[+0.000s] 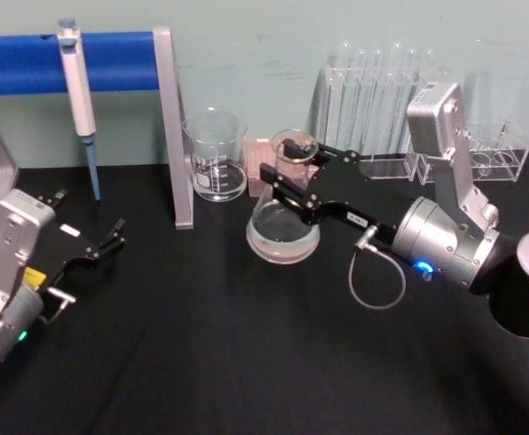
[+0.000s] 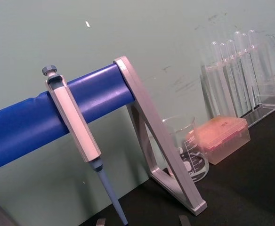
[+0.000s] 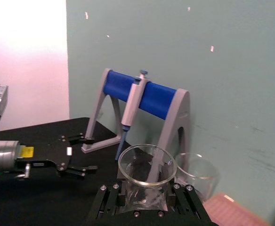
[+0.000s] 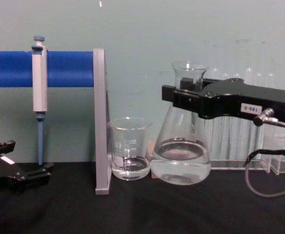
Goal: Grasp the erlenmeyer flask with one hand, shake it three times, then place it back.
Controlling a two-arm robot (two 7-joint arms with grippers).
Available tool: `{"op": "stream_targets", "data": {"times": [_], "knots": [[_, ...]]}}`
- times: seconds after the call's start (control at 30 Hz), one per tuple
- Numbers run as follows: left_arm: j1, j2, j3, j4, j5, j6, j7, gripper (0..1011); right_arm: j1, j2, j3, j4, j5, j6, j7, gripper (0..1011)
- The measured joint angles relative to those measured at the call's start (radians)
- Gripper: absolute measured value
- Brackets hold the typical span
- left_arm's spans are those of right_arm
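Right arm stretched forward across the table, right gripper (image 1: 298,168) clamped tight around upright erlenmeyer flask (image 1: 278,231) neck, left gripper (image 3: 89,154) parked aside, fingers spread.

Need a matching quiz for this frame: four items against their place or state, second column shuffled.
Column 1
1. erlenmeyer flask
2. beaker
3. pipette
4. left pincer

Column 2
A. hangs on the blue rack bar
B. open, low by the table on the robot's left
C. neck clamped by the right pincer
D. stands free beside the rack's grey leg

Pairs: 1-C, 2-D, 3-A, 4-B
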Motion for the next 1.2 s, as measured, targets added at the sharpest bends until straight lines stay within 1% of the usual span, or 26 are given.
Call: {"op": "stream_targets", "data": {"times": [0.13,0.2,0.6,0.9,1.2], "knots": [[0.0,0.0,0.0,0.0,0.0,0.0,0.0,1001,0.006,0.002,-0.016,0.002,0.012,-0.007,0.013,450],[0.0,0.0,0.0,0.0,0.0,0.0,0.0,1001,0.007,0.002,-0.019,0.003,0.014,-0.009,0.015,450],[0.0,0.0,0.0,0.0,0.0,0.0,0.0,1001,0.034,-0.005,-0.061,0.065,0.035,-0.035,0.048,450],[0.0,0.0,0.0,0.0,0.0,0.0,0.0,1001,0.048,-0.02,-0.08,0.116,0.043,-0.049,0.056,450],[0.0,0.0,0.0,0.0,0.0,0.0,0.0,1001,0.057,-0.031,-0.091,0.158,0.046,-0.059,0.061,450]]}}
